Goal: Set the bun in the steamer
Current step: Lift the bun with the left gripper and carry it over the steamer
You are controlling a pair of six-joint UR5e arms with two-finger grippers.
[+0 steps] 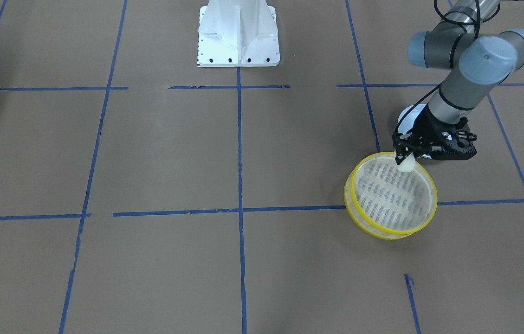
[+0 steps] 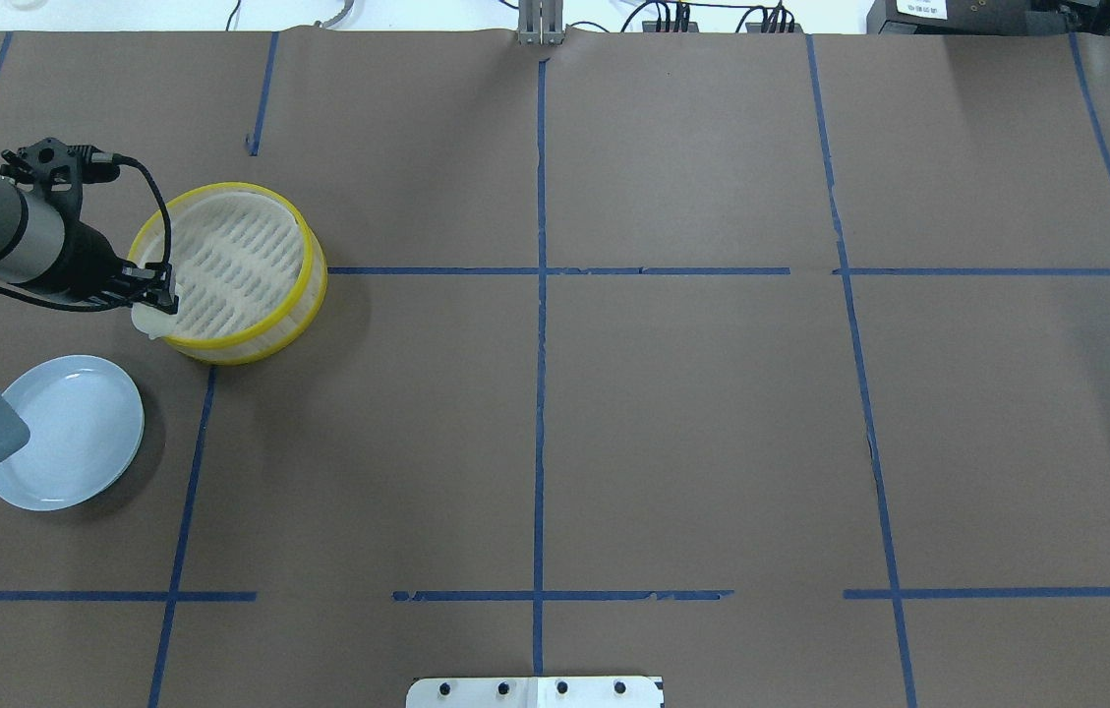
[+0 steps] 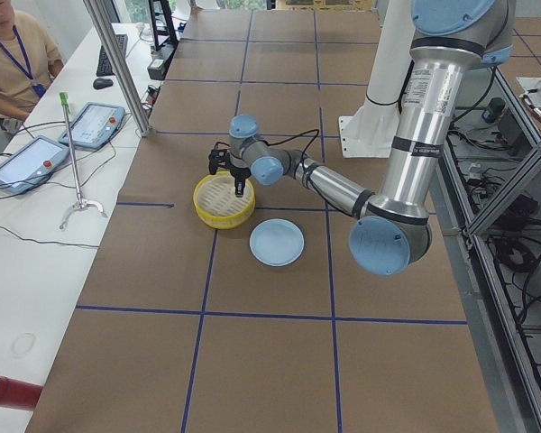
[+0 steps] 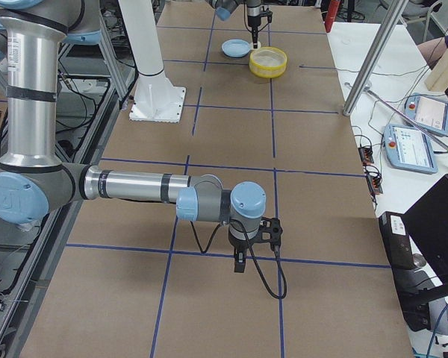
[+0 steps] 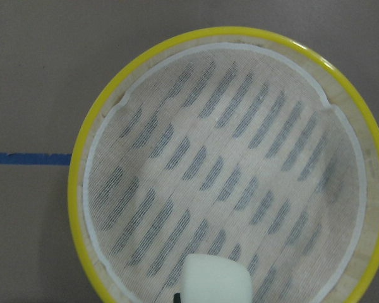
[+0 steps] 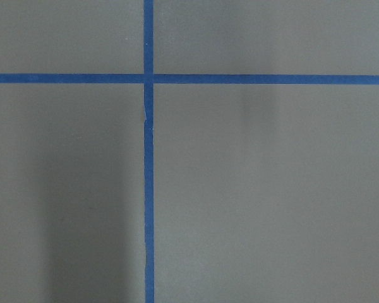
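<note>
The steamer [image 1: 360, 219] with yellow rims and a slotted whitish floor stands on the table, and nothing lies in it. It also shows in the overhead view [image 2: 315, 287] and the left wrist view [image 5: 77, 189]. My left gripper [image 1: 403, 157] is shut on the cream-white bun [image 1: 406, 164]. It holds the bun just above the steamer, inside the rim on the robot's side. The bun also shows in the overhead view [image 2: 149, 321] and the left wrist view [image 5: 215, 281]. My right gripper [image 4: 240, 262] hangs over bare table far away; I cannot tell whether it is open or shut.
A pale blue plate [image 2: 69, 433] with nothing on it lies beside the steamer, nearer the robot, partly under the left arm. The white robot base [image 1: 238, 35] stands at the table's middle. Blue tape lines cross the brown table.
</note>
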